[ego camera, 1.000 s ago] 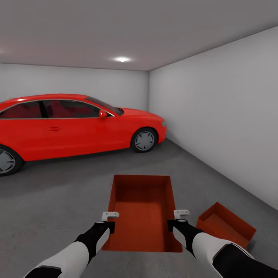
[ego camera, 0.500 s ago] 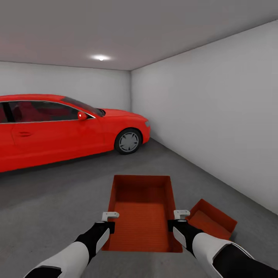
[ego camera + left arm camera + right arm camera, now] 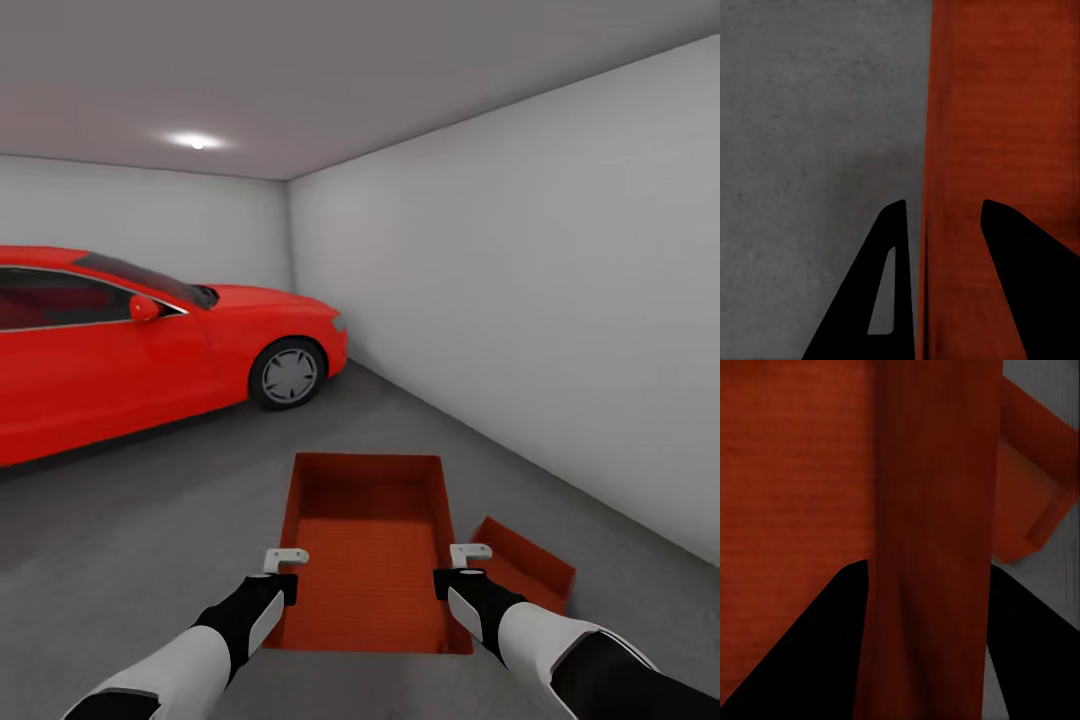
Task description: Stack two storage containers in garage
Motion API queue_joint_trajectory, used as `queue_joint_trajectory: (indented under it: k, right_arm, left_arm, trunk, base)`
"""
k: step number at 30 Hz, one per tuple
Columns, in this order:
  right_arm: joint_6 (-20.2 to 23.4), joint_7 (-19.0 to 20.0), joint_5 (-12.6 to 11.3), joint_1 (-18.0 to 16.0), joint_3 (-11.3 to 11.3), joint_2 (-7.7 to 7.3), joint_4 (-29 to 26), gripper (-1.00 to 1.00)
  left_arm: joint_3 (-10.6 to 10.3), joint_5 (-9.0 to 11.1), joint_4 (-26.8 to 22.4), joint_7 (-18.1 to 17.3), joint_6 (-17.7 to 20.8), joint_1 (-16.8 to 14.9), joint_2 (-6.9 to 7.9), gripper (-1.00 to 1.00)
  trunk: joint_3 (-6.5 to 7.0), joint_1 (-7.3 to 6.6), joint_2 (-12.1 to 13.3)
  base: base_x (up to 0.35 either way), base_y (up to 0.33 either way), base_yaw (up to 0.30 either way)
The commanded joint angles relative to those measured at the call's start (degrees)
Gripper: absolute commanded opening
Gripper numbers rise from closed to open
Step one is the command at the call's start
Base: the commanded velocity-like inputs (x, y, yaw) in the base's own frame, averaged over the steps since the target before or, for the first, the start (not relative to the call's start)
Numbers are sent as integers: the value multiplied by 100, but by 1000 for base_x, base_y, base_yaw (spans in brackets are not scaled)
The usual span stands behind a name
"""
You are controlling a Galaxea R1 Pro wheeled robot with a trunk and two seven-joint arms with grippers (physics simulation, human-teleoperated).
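Containers: one orange-red bin (image 3: 368, 550) is held level between both arms above the grey garage floor (image 3: 130, 540). The left gripper (image 3: 285, 560) straddles the bin's left long wall, one finger (image 3: 889, 300) outside and one inside. The right gripper (image 3: 468, 553) is closed likewise on the right long wall (image 3: 934, 547). The second bin (image 3: 528, 568) sits on the floor just beside the right gripper, partly hidden behind the held bin. A red car (image 3: 150, 340) stands well apart, ahead to the left.
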Motion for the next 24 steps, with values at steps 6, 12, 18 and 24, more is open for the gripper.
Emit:
queue_joint_trajectory:
  k: [6,12,18,24]
  right_arm:
    - [-237,-310,60,0,500,59,-14,-100]
    - [-237,-310,60,0,500,55,-14,-100]
    - [-237,-310,60,1,497,54,-14,-100]
    - [-237,-310,60,0,497,54,-14,-100]
  left_arm:
    - [82,-37,2,45,46,1,0,-100]
    - [82,-38,1,44,46,1,3,-100]
    - [82,-37,1,41,50,1,3,-100]
    - [82,-34,1,36,63,1,3,-100]
  trunk:
    - [-2,5,-4]
    - [-2,5,-4]
    - [-2,5,-4]
    - [-2,5,-4]
  base:
    - [321,0,-281]
    - [321,0,-281]
    - [321,2,-281]
    - [321,66,-281]
